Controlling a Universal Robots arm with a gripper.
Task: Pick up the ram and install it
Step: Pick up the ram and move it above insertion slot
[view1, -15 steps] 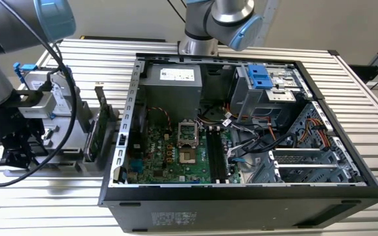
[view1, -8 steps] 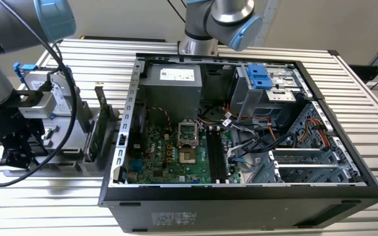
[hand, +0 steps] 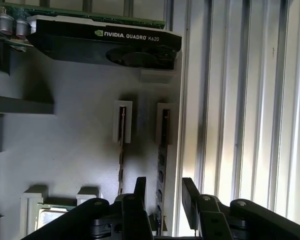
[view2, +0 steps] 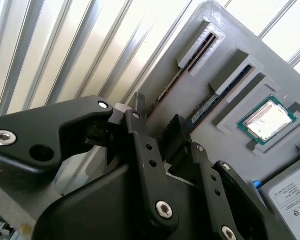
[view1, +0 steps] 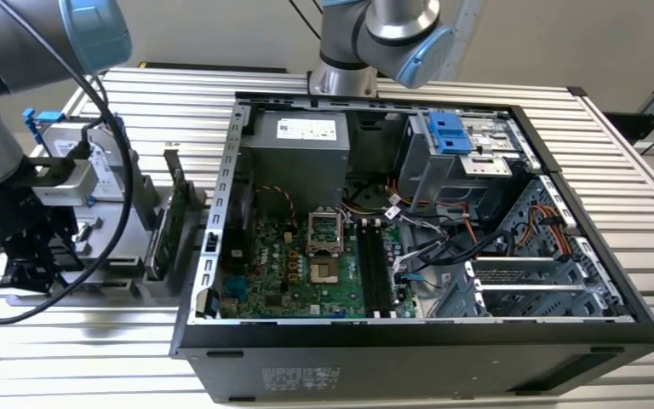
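As parted claw (hand: 165, 202) straddles it, ram (hand: 161, 160) stands on edge

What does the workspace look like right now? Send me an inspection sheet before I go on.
Surface: ribbed metal table bearing an open computer case and a grey parts holder.
Job's things: ram stands on edge in the slot nearest the holder's edge; black motherboard slots look empty.
Clutter: second memory stick, graphics card, processor and hard drive, all in the holder.
Grippers: gripper open, fingers straddling the ram.
Cables: wire bundles inside the case.
Surroundings: second robot arm behind the case, metal frame at the right edge.
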